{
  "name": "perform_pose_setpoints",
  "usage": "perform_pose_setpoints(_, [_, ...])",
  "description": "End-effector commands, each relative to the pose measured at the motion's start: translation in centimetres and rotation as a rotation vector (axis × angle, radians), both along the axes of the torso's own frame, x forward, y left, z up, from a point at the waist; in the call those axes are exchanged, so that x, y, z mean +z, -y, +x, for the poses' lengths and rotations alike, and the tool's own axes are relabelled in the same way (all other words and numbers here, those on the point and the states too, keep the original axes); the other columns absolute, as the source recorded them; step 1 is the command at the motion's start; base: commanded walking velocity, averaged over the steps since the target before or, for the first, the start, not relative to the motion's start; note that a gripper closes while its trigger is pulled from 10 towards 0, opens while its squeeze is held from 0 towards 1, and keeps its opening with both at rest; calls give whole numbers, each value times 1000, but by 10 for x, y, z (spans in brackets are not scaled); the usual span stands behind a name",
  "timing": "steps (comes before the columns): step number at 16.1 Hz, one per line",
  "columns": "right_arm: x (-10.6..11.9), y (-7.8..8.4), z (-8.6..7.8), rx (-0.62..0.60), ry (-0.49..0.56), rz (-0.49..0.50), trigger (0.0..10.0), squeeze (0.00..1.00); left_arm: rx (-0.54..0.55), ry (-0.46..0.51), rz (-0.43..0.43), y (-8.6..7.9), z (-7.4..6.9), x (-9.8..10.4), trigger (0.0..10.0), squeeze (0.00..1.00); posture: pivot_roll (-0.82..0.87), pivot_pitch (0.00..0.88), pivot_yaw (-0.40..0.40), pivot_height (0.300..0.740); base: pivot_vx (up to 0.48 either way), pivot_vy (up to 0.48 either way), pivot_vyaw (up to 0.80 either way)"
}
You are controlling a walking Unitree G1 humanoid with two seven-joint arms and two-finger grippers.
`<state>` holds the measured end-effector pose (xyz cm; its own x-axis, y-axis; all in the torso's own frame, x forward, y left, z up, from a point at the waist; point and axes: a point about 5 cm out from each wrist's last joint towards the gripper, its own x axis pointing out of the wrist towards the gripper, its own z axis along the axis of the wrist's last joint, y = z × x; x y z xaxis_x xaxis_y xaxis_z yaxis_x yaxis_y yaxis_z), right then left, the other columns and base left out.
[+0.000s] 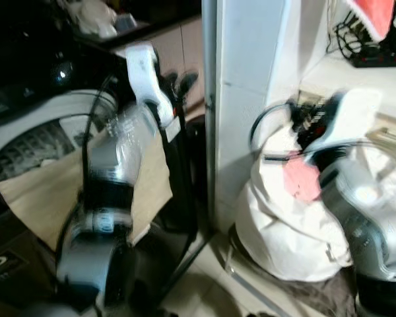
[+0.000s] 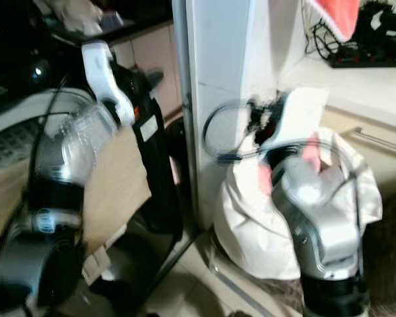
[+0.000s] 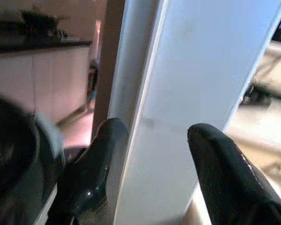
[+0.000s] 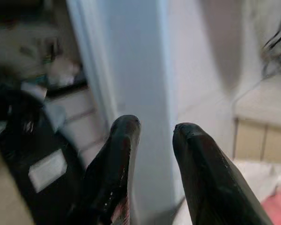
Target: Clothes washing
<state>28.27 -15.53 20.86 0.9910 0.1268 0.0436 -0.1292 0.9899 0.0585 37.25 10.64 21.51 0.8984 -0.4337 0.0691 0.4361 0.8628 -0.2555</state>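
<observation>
**Both arms raised beside the white pillar, laundry bundle on the floor**

The robot stood facing a white pillar [image 1: 241, 99], with the head views blurred. Its left arm [image 1: 112, 172] was lifted on the left side of the pillar, in front of a washing machine [image 1: 33, 132] whose round grey rim curved out behind it. A beige cloth [image 1: 46, 191] hung over the machine's front. A tall black object with a white label [image 2: 145, 158] stood between the arm and the pillar; I could not tell what it was.

The left hand [image 3: 154, 145] had its two black fingers [image 3: 225, 173] spread wide apart and held nothing, the pillar's edge rising just beyond them. The right hand [image 4: 152, 136] also held nothing, its fingers [image 4: 122, 154] parted by a narrower gap, pointed towards the same pillar.

The clothes lay to the right of the pillar: a big white bundle [image 1: 284, 224] sat on the floor against its base, with a pink piece [image 1: 300, 178] showing near the top. The right arm [image 2: 310, 218] was raised in front of that bundle, hiding part of it. Behind, a pale worktop [image 2: 363, 86] carried a black power strip [image 2: 369, 59] with tangled cables, and something red [image 1: 373, 13] hung at the top edge.
</observation>
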Motion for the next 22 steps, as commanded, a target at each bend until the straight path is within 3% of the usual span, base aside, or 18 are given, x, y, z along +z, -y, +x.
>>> perform_pose_setpoints(1, [-10, -5, -3, 33, -27, -22, 10000, 0, -27, 63, 28, 7, -9, 4, 10000, 0, -143, 0, 113, 740, 0, 0, 0])
perform_pose_setpoints(2, [-12, -5, -4, 37, -30, -21, 10000, 0, -39, 67, 33, 8, -12, 3, 10000, 0, -138, 0, 106, 740, 0, 0, 0])
perform_pose_setpoints(3, [-11, -9, -8, 75, -2, -40, 10000, 0, -8, 132, 67, 7, -19, 4, 10000, 0, -132, 0, 93, 740, 0, 0, 0])
perform_pose_setpoints(4, [-8, -12, -11, 107, 26, -39, 10000, 0, -26, 190, 50, 7, -30, 9, 10000, 0, -130, 0, 84, 740, 0, 0, 425])
perform_pose_setpoints(5, [-3, -15, -12, 132, 50, -24, 10000, 0, -20, 198, 22, 7, -37, 12, 10000, 0, -128, 0, 76, 740, 0, 0, 800])
perform_pose_setpoints(6, [2, -17, -13, 161, 79, -16, 10000, 0, -60, 159, -62, 8, -44, 11, 10000, 0, -130, 0, 69, 740, 0, 0, 800])
perform_pose_setpoints(9, [11, -20, -13, 195, 136, -7, 10000, 0, -49, 219, -28, 5, -55, 9, 10000, 0, -129, 0, 77, 740, 0, 0, 800])
perform_pose_setpoints(11, [12, -18, -15, 169, 154, 55, 10000, 0, -42, 220, -12, 11, -61, 11, 10000, 0, -124, 0, 76, 740, 0, 0, 800])
perform_pose_setpoints(19, [23, -23, -15, 179, 209, 124, 10000, 0, -34, 253, 49, 17, -62, 17, 10000, 0, -113, 0, 79, 740, 0, -468, 800])
perform_pose_setpoints(21, [21, -24, -13, 187, 196, 114, 10000, 0, -2, 255, 54, 14, -62, 15, 10000, 0, -98, 0, 64, 740, 0, -480, 800])
perform_pose_setpoints(22, [15, -24, -8, 180, 155, 116, 10000, 0, 62, 225, 114, 4, -60, 7, 10000, 0, -86, 0, 56, 740, 0, 0, 0])
